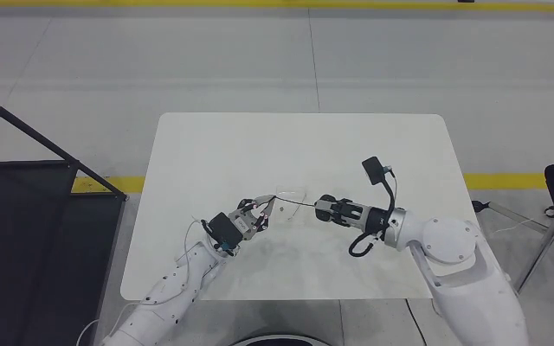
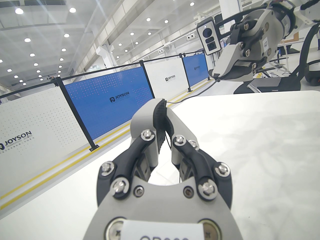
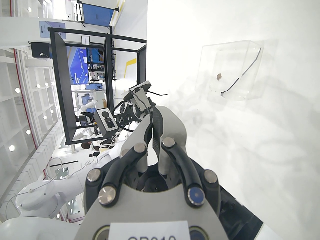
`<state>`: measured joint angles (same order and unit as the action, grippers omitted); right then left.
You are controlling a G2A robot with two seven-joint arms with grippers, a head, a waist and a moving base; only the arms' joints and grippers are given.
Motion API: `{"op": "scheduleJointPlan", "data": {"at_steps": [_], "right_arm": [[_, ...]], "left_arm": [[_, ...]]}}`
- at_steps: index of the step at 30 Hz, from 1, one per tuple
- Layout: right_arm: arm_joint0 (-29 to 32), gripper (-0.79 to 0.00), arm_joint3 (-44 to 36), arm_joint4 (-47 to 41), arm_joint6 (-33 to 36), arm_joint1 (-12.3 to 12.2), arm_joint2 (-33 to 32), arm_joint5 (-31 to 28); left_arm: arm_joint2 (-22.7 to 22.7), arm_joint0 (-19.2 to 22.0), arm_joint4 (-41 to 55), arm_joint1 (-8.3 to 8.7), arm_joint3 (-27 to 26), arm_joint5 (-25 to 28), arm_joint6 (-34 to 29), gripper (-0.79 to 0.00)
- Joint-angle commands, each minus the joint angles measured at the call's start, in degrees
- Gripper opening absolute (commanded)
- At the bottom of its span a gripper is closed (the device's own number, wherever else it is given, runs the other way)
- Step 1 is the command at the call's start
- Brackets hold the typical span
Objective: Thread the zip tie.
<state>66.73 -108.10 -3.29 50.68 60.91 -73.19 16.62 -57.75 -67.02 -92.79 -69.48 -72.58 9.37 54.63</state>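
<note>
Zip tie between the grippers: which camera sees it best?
Left wrist view: the zip tie stretches plainly from left gripper to right gripper. Top view shows a faint thin line; right wrist view, just a short bit.

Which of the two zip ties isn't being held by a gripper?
The zip tie lying in the clear box; the other zip tie spans between the left gripper and right gripper, each shut on it.
</note>
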Motion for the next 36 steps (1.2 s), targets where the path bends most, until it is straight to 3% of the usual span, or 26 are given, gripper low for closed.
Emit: {"op": "scheduleJointPlan", "data": {"at_steps": [1,36], "right_arm": [[-0.11,-0.785,0.06,-0.08,-0.03,-0.03,0.06,0.09],[0.00,-0.785,-0.24,-1.48,-0.01,-0.62,0.32,0.36]], "left_arm": [[0.00,0.00,0.00,0.00,0.00,0.00,0.00,-0.785],[-1.27,-1.61,0.06,-0.22,-2.45,0.17,-1.40,-0.785]]}}
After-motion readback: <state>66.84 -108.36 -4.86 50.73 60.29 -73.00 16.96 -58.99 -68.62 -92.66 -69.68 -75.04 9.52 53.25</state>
